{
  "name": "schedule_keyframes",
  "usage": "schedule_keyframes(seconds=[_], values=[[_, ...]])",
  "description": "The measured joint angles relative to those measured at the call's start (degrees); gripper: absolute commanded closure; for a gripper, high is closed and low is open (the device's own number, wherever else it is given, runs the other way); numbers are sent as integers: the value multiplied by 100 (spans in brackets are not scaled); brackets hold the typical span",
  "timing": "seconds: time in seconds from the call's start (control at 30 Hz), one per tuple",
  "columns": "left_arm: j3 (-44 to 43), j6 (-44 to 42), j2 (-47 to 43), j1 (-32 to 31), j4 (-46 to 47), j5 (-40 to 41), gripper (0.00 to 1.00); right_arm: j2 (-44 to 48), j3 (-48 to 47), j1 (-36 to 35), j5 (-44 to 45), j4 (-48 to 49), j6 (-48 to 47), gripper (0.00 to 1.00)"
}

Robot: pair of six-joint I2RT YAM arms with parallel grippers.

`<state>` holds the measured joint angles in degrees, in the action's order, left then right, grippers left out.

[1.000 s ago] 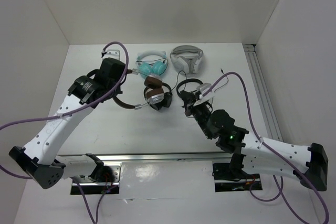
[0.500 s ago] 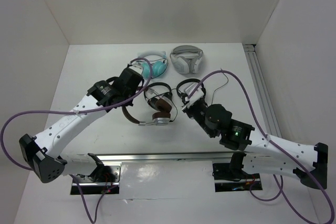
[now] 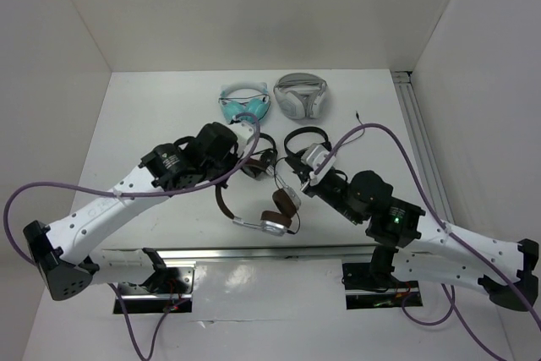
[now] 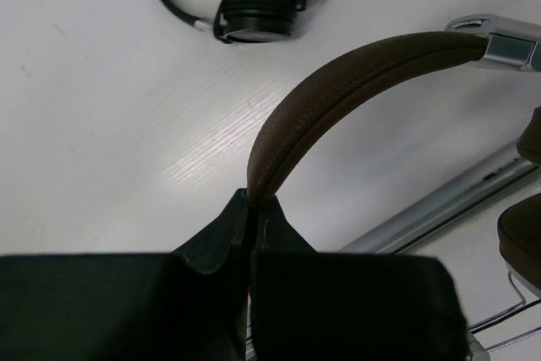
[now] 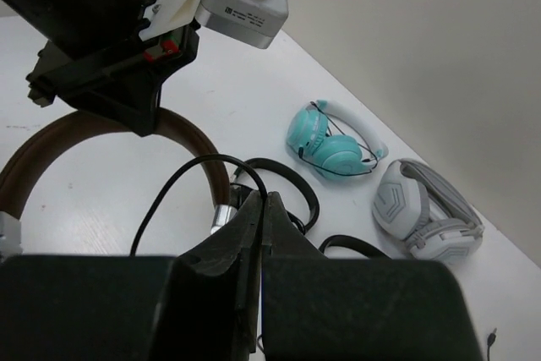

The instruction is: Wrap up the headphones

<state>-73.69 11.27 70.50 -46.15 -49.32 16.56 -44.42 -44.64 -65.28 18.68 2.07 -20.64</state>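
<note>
Left gripper: clamped on the brown headband of the headphones, which are held in the air above the table. Right gripper: closed tight, pinching the thin black cable. Teal pair and grey pair at the far edge.

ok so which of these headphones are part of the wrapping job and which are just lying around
In the job: brown headphones, headband pinched in the left gripper; their black cable, pinched in the right gripper.
Lying about: teal headphones; white-grey headphones; small black pair; second black pair.
</note>
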Motion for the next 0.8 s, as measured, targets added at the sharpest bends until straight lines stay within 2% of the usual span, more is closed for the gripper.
schedule_keyframes(seconds=[0.4, 0.8], values=[[2, -402, -170, -669, 103, -911, 100, -315, 22, -4, -55, 46, -59, 100], [28, -708, -1099, -1021, 184, -1499, 100, -575, 87, 68, -496, 46, -70, 100]])
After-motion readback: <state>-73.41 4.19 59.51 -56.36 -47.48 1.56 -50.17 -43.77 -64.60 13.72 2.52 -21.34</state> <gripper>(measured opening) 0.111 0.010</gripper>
